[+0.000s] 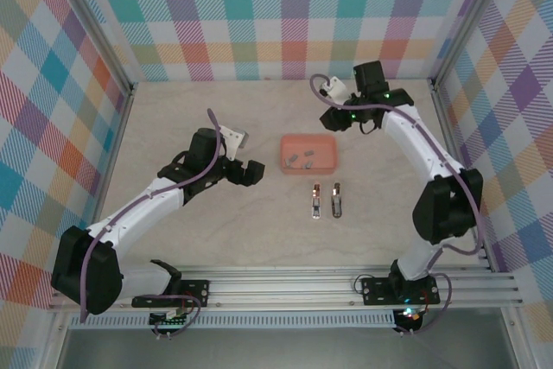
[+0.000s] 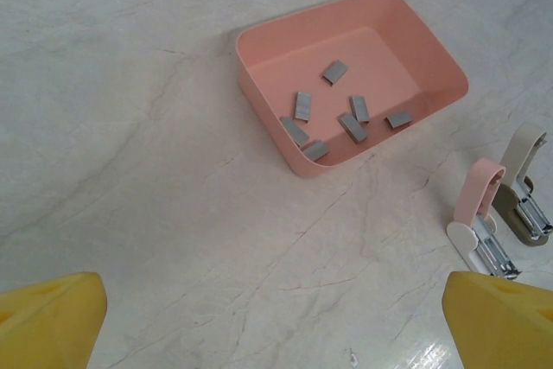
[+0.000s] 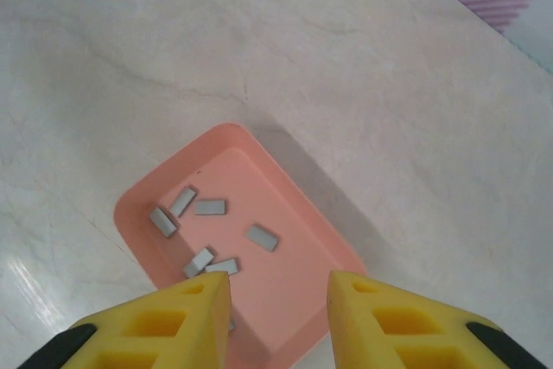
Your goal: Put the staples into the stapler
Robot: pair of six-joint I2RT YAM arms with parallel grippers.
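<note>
Several small grey staples (image 2: 335, 72) lie loose in the coral-pink tray (image 2: 259, 101). In the right wrist view the staples (image 3: 262, 237) sit on the tray (image 3: 294, 265) floor. My right gripper (image 3: 278, 300) hovers open above the tray, nothing between its yellow fingers (image 3: 173, 317). From above, the right gripper (image 1: 333, 117) is just behind the tray (image 1: 309, 137). Two staplers lie open in front of the tray: a pink stapler (image 2: 480, 213) and a white stapler (image 2: 524, 183). My left gripper (image 2: 276, 321) (image 1: 251, 172) is open wide and empty, left of the tray.
Bare marble-patterned tabletop (image 1: 199, 110) surrounds the tray and the staplers (image 1: 327, 200). Checked walls with metal posts (image 1: 130, 92) close in the left, back and right sides. A metal rail (image 1: 294, 283) runs along the near edge.
</note>
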